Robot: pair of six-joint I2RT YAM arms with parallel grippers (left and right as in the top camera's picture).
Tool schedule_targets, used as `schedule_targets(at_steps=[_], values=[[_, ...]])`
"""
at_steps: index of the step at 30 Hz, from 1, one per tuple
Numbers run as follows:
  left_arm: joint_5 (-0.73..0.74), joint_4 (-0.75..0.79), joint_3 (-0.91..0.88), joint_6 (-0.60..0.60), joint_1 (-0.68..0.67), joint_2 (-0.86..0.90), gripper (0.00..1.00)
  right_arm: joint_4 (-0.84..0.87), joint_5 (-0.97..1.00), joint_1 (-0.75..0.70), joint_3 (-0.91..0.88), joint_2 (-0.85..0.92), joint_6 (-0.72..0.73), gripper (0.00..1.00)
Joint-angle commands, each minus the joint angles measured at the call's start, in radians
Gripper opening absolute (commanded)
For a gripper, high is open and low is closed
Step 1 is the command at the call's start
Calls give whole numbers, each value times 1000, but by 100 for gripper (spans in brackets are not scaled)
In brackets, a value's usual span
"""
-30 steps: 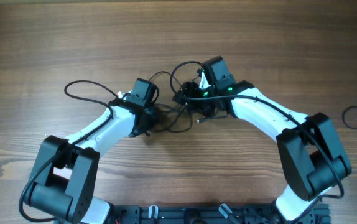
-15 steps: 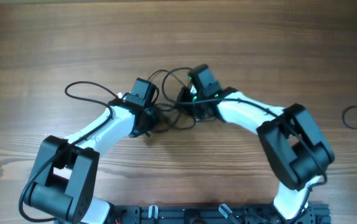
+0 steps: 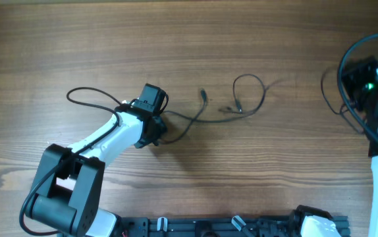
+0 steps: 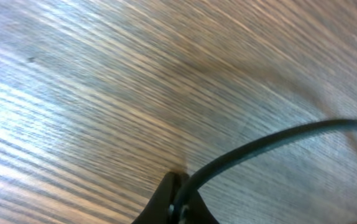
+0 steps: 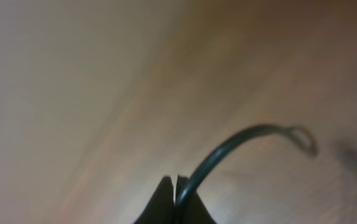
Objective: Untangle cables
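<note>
— What is happening nearest the arm bases?

— The left gripper (image 3: 151, 106) is sitting left of centre, just where it was a second ago. Its black fingers are pressed together, pinching a thin, dark grey-black flexible cord (image 4: 272, 142) low against the brown wood-grain table (image 3: 189, 39).

— And the knot that was beside it?

— It is gone. A second ago both grippers were crowding a small tangle in the middle. Now only a loose strand of the cables (image 3: 237, 104) is lying there, running right from the left gripper, past a tiny plug end and into one open loop.

— Where is the other arm going?

— The right gripper (image 3: 365, 74) has swung out to the far right edge of the table. Its wrist view is showing the fingers shut tight on a second thin dark cord (image 5: 228, 146), which is arcing up to a small curled tip.

— So the cords are coming apart?

— It is looking that way. Bare wood is showing between the middle loop and the right arm, though a strand that fine could be escaping the overhead view. I am judging the main pull as done, with the middle loop left to straighten out.
</note>
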Motion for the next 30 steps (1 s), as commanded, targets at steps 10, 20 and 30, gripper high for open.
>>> schedule_targets(at_steps=[10,20,30], values=[[-75,26,-24,-191,52,22,15,44,-133,205,-56,406,-424,20],[-61,39,-24,-192,52,22,26,55,-261,303,-56,776,-399,72],[-61,39,-24,-192,52,22,35,178,-106,378,-56,793,-369,73]])
